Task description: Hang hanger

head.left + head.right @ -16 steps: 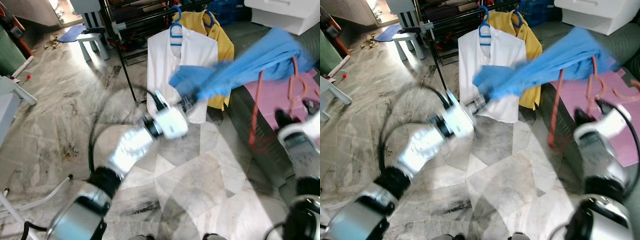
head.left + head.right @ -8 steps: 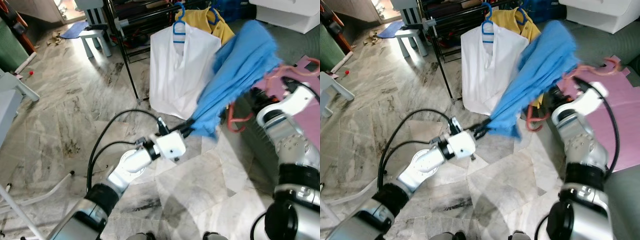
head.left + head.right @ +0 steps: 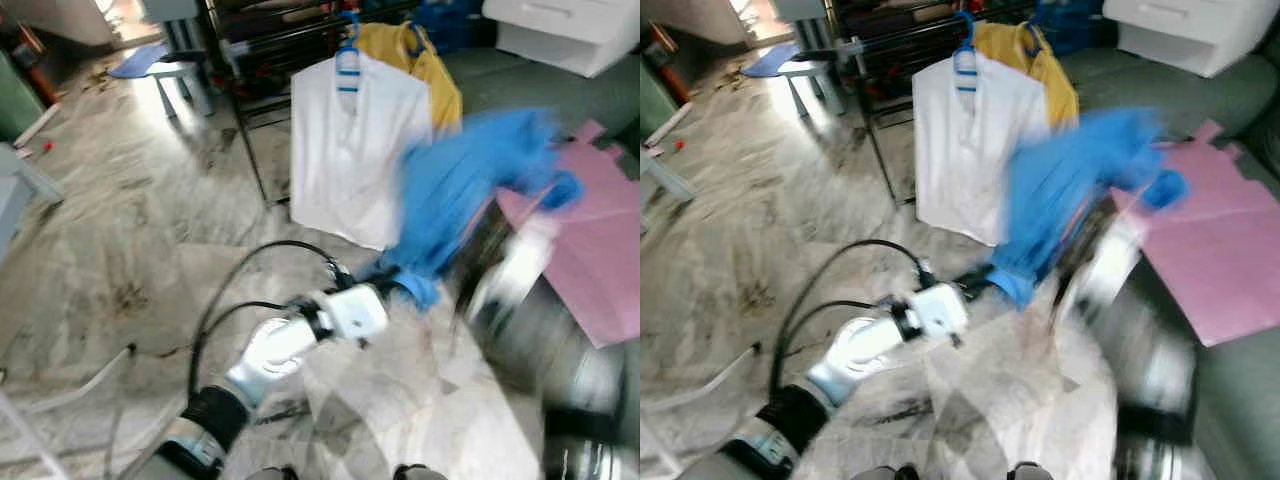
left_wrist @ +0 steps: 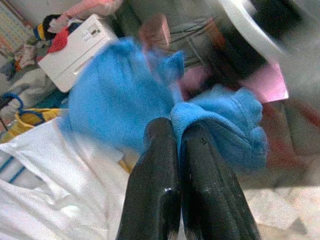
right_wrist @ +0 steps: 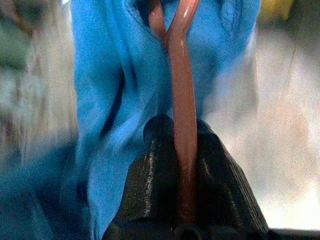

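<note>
The blue garment (image 3: 455,190) has dropped lower; left tool (image 4: 181,131) pinches its hem, right tool (image 5: 182,131) clamps the red hanger (image 5: 183,100).

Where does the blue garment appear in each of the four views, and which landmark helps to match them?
Left eye view: blue garment, right of centre, before the white shirt.
Right eye view: centre-right, blurred.
Left wrist view: beyond the left gripper, which is shut on its edge.
Right wrist view: behind the red hanger that the right gripper holds.
Shared landmark: the white shirt, in both eye views and the left wrist view.
</note>
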`<state>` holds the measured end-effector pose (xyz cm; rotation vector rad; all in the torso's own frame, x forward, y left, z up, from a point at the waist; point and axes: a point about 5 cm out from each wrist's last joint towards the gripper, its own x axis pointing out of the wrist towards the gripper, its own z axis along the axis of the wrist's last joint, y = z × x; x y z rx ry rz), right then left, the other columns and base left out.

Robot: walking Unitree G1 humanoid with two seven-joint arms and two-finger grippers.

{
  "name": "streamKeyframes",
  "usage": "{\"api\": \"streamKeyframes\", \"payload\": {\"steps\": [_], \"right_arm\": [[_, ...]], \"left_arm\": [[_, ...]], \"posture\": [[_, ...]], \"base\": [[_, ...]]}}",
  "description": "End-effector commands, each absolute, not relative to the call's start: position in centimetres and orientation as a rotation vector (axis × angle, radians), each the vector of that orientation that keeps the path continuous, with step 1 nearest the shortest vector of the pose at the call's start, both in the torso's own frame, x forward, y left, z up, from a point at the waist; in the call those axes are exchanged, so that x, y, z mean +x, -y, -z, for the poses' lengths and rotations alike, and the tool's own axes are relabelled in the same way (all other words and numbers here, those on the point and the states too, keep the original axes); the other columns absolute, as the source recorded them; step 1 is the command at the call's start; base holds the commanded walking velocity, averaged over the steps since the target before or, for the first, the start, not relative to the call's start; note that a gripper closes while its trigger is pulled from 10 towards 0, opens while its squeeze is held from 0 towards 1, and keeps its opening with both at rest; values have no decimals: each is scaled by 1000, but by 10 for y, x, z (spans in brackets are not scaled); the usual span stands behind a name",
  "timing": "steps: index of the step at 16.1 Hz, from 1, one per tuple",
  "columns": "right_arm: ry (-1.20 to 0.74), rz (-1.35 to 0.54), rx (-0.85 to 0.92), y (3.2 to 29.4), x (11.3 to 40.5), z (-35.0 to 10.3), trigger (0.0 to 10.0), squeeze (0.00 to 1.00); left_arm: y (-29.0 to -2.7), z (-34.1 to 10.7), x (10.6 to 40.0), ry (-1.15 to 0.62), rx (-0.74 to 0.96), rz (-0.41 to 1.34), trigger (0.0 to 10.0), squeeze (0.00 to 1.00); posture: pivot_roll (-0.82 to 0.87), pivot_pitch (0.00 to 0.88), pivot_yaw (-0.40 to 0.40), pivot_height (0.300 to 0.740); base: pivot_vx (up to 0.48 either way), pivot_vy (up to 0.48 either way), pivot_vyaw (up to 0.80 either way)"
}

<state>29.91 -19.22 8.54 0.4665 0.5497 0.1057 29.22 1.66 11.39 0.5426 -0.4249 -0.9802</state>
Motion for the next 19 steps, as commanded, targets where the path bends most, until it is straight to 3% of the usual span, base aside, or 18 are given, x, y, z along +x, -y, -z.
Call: {"api": "streamKeyframes", "payload": {"steps": [1,3,6,8,10,11,13,15,16,17,19], "right_arm": [[-589,-115,413,192,289,-82,10000,0],[-737,-20,320,202,264,-53,10000,0],[-713,194,283,227,272,-53,10000,0],[-653,197,255,220,283,-68,10000,0],[-717,127,260,198,270,-63,10000,0],[-764,184,254,204,261,-54,10000,0],[-673,351,131,234,276,-67,10000,0],[-488,161,73,206,307,-106,10000,0],[-532,34,110,184,304,-104,10000,0],[-603,-82,168,164,293,-94,10000,0],[-823,32,220,182,251,-44,10000,0]], "left_arm": [[-20,-112,293,407,558,990,10000,0],[-16,-112,294,373,542,1001,10000,0],[-11,-110,299,348,558,968,10000,0],[-10,-109,301,322,555,940,10000,0],[-8,-109,300,303,546,932,10000,0],[-10,-109,301,295,552,925,10000,0],[-11,-108,303,280,543,909,10000,0],[-10,-107,302,279,552,915,10000,0],[-9,-107,301,278,550,915,10000,0],[-8,-107,301,277,550,916,10000,0],[-8,-108,303,272,549,902,10000,0]], "posture": [[-162,109,90,740],[-174,114,83,740],[-182,116,74,740],[-185,114,62,740],[-177,113,50,740],[-174,116,46,740],[-181,117,46,740],[-190,114,45,740],[-190,114,44,740],[-187,112,39,740],[-178,115,35,740]], "base": [[0,0,0],[0,0,0],[0,0,0],[0,0,0],[0,0,0],[0,0,0],[0,0,0],[0,0,0],[0,0,0],[0,0,0],[0,0,0]]}}
